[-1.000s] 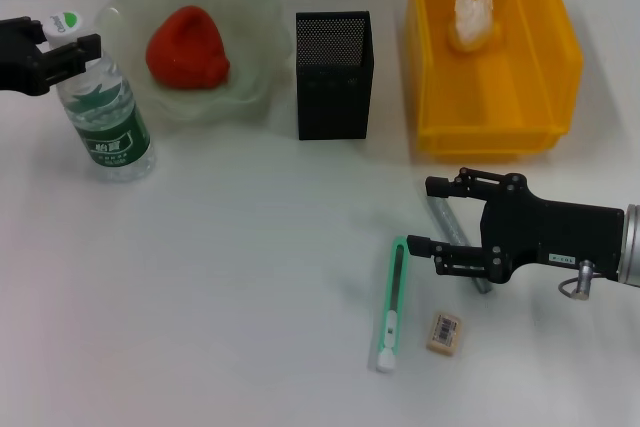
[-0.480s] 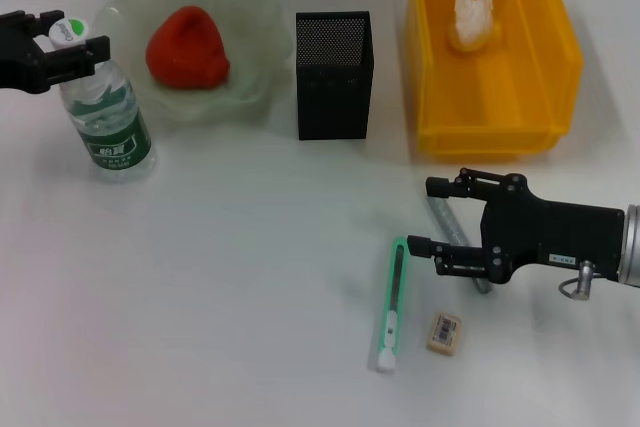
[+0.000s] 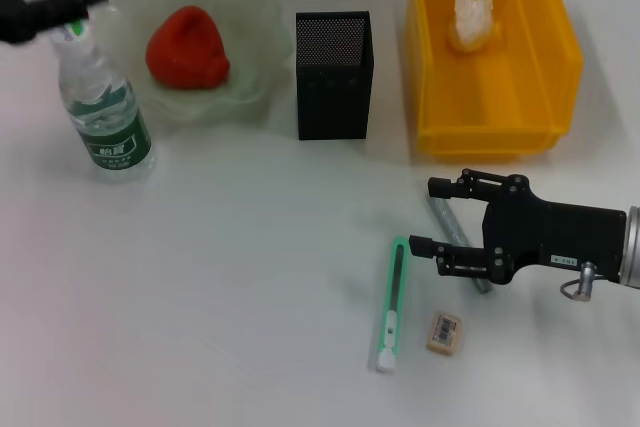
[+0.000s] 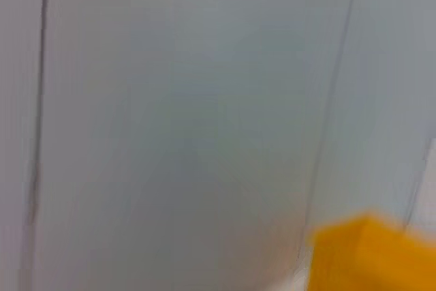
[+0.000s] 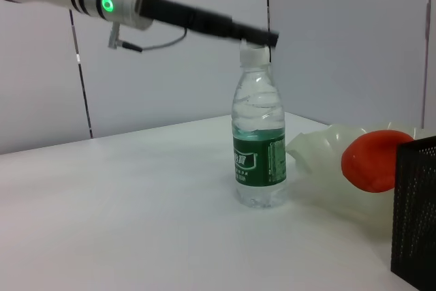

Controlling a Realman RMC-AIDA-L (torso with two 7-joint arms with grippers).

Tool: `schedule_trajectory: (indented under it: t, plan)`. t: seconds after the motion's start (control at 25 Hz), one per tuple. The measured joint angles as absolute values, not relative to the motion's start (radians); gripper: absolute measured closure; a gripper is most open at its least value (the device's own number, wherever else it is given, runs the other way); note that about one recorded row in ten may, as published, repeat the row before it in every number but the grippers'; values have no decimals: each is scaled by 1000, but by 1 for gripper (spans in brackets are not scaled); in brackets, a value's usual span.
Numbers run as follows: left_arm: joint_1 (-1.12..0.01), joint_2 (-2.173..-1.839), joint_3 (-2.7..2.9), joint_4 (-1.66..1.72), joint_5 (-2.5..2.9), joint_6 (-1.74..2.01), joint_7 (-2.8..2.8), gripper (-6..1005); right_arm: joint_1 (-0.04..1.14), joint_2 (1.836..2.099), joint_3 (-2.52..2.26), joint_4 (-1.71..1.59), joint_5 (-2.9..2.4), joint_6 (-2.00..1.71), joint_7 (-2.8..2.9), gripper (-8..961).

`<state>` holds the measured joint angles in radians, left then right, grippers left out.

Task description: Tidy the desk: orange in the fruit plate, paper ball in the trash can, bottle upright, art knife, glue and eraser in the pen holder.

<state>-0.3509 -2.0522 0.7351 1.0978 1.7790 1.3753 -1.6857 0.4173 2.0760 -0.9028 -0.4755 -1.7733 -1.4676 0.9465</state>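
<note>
Clear glossy plastic bottle (image 3: pixel 103 110), black metal-mesh pen holder (image 3: pixel 334 75), smooth yellow plastic trash can (image 3: pixel 490 47), crumpled paper ball (image 3: pixel 472 15)

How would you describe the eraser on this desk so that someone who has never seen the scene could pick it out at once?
Start at the big yellow bin at the far right of the white desk and come toward the near edge, past the black right pincer. Just below it lies the eraser, beside the green knife. It is the small tan block with a barcode label, much shorter than the knife.

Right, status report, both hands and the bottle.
Left hand open, at the bottle cap; bottle upright. Right hand open, over the glue. Nothing in the way.
</note>
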Motion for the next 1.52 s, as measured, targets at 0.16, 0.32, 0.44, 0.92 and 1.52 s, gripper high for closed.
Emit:
schedule_trajectory:
  t: [0.16, 0.32, 0.44, 0.92, 1.52]
  plan:
    - [-342, -2024, 697, 1091, 1558, 1594, -1698, 148, 417, 2077, -902, -476, -1772, -1467, 946, 200]
    - [-342, -2021, 682, 1082, 1516, 1659, -1702, 149, 419, 2076, -902, -476, -1768, -1467, 948, 200]
    - [-342, -2021, 670, 1059, 1481, 1758, -1702, 150, 423, 2076, -902, -475, -1766, -1468, 956, 200]
    - [-369, -2024, 716, 578, 1728, 1827, -1188, 151, 442, 2077, -897, -476, -1762, -1480, 996, 200]
    - [-375, -2045, 731, 418, 1819, 1652, -982, 150, 450, 2074, -885, -476, -1762, -1480, 1021, 200]
